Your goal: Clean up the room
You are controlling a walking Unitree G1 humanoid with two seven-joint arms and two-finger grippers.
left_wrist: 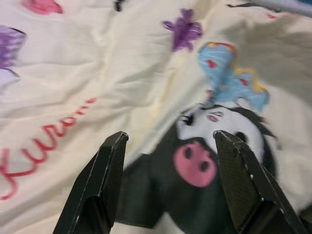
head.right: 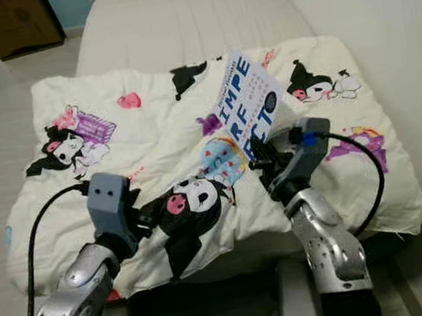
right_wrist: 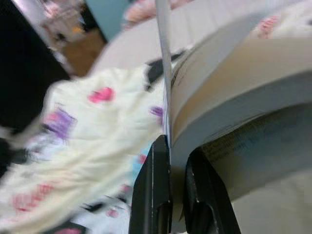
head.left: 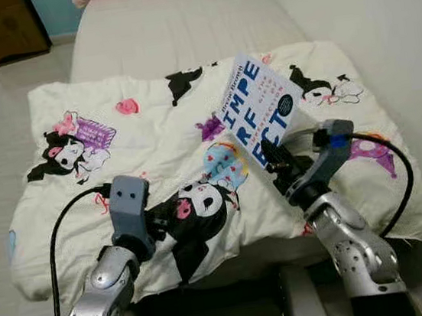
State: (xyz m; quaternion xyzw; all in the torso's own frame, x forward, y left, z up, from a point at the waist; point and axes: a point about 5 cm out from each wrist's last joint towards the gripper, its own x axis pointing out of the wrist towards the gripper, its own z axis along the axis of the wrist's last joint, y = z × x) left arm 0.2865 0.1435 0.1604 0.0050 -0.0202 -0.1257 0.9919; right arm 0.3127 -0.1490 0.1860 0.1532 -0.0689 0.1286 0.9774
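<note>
partly hidden book [head.left: 255, 108], apparently front cover and some pages, in right gripper [right_wrist: 176, 161]

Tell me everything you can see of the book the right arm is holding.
The book is a white paperback with large dark blue cover letters, a smaller line of red print and a dark round badge. It is lifted off the blanket and tilted, cover facing the head camera. The right gripper pinches its lower edge; the wrist view shows the front cover fanned slightly away from the cream page block. Nothing else touches it.
</note>
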